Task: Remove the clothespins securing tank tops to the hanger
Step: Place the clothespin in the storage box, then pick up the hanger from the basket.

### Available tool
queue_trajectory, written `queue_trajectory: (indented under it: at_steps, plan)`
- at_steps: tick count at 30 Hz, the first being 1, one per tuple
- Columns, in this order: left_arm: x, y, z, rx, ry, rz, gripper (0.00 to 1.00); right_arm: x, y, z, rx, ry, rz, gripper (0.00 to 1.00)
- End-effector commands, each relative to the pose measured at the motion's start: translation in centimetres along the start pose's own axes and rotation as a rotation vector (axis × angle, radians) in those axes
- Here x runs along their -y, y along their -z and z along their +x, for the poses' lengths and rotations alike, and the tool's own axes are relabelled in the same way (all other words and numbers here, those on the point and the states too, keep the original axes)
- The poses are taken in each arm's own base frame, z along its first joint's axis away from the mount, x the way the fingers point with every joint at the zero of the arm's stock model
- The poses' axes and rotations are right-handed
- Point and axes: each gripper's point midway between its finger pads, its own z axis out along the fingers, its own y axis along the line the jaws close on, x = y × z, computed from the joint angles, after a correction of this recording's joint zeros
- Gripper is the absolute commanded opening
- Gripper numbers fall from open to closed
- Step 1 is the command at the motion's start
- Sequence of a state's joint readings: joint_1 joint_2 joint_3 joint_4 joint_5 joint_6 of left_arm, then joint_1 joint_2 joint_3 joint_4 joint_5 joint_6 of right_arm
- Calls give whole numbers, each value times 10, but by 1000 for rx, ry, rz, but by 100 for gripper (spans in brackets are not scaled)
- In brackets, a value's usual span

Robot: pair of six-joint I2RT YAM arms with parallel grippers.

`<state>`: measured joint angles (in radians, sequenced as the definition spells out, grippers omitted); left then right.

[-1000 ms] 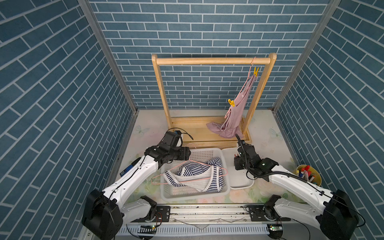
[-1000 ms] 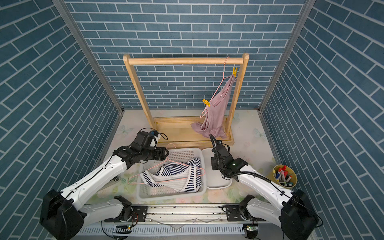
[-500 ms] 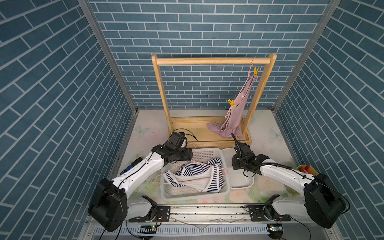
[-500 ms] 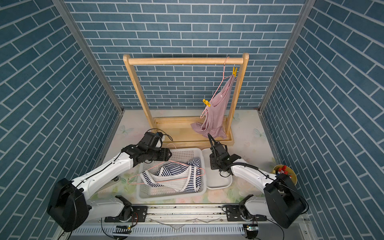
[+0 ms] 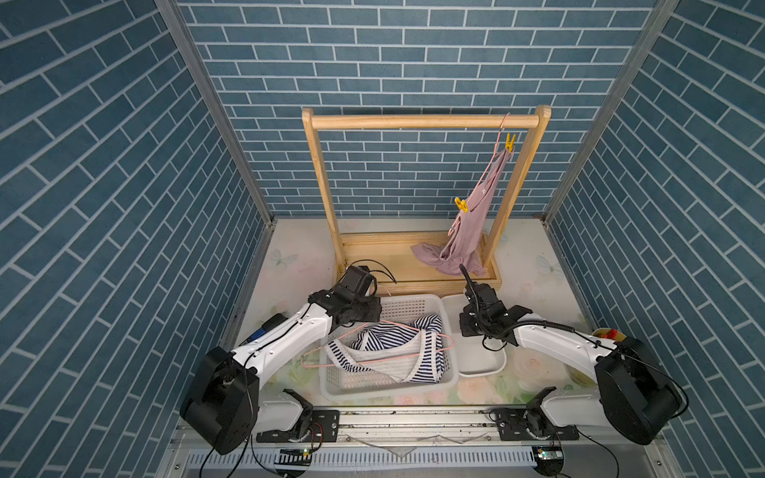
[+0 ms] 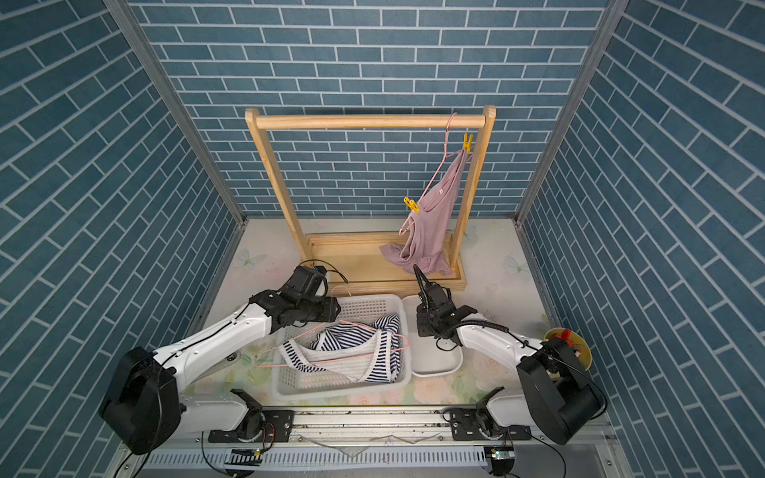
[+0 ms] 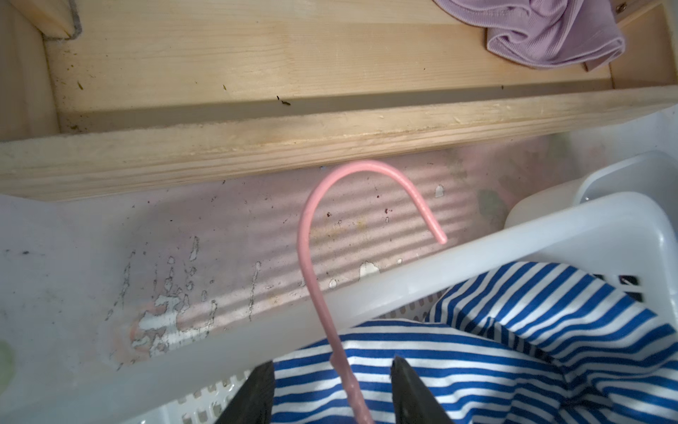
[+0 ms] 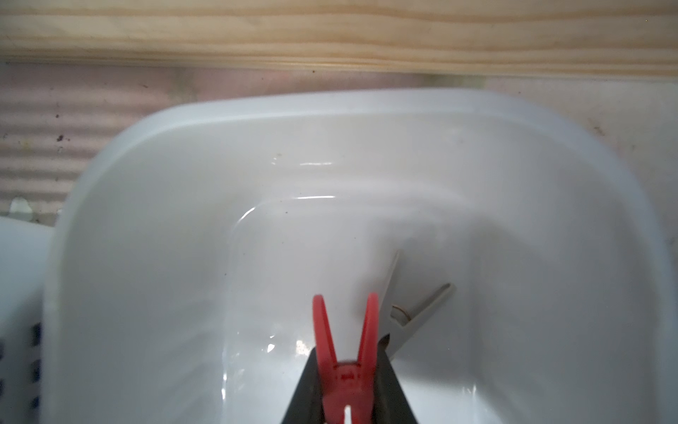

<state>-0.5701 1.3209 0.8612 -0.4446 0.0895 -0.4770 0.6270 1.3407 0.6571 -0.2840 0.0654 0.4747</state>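
Note:
The striped tank top point(image 5: 389, 347) lies in a white basket point(image 5: 414, 304) with a pink hanger point(image 7: 312, 227) on it. My left gripper point(image 7: 332, 367) is open, a finger on each side of the hanger's neck with a gap both sides. My right gripper point(image 8: 345, 352) is shut on a red clothespin point(image 8: 345, 341) above a white tray point(image 8: 146, 183). A grey clothespin point(image 8: 414, 312) lies in that tray. The pink tank top point(image 5: 472, 223) hangs from the rack's rail point(image 5: 414, 121), with two yellow clothespins point(image 5: 510, 142) point(image 5: 460, 204) on its hanger.
The rack's wooden base point(image 5: 372, 256) sits just behind the basket and the tray point(image 5: 484, 364). A yellow cup point(image 5: 612, 335) stands at the right edge beside my right arm. Blue brick walls close in both sides and the back.
My left gripper has come down at the basket's far edge and its jaws have narrowed around the hanger's neck. My right arm has folded in, the red clothespin staying over the tray.

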Motion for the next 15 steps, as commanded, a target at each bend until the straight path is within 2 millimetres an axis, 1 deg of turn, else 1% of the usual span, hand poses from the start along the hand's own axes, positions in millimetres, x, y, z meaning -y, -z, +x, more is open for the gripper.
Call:
queue_trajectory:
  at_steps: [1,2,4,6,7,8,11,15]
  plan:
    - [-1,-5,3,-1,-5,-8,47,-3,3,-9,15,-33,-11,21]
    - [0,-6,2,1,-5,-5,44,-3,3,-9,14,-32,-12,27]
    - [1,-6,1,9,-5,4,41,-3,3,-8,9,-32,-17,50]
    - [2,-5,-2,16,-11,6,39,-4,5,-9,10,-34,-18,64]
    - [3,-5,-3,18,-11,8,37,-4,6,-10,15,-35,-18,67]
    - [4,-5,-3,18,-13,11,36,-4,7,-11,16,-34,-18,69]
    - [6,-6,-3,8,-20,20,28,-3,12,-15,33,-36,-17,70]
    - [7,-8,-3,6,-18,26,26,-5,20,-21,57,-32,-24,70]
